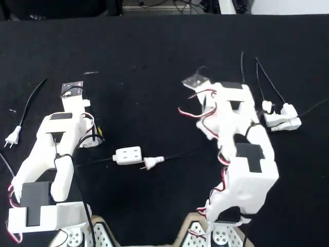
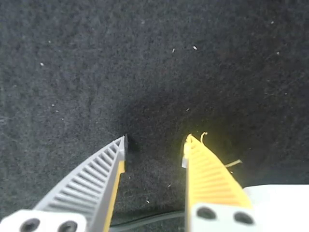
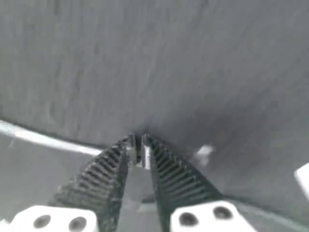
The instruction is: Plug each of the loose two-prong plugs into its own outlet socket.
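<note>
Black cloth is spread over the table, where a white outlet socket is flanked by one two-prong plug just beside it and a second plug well apart, the left gripper held spread, the right gripper pressed together.

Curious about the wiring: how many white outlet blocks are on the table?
2 for sure: middle outlet block between the arms, right outlet block beside the right arm. A white piece by the left arm may be a third.
</note>
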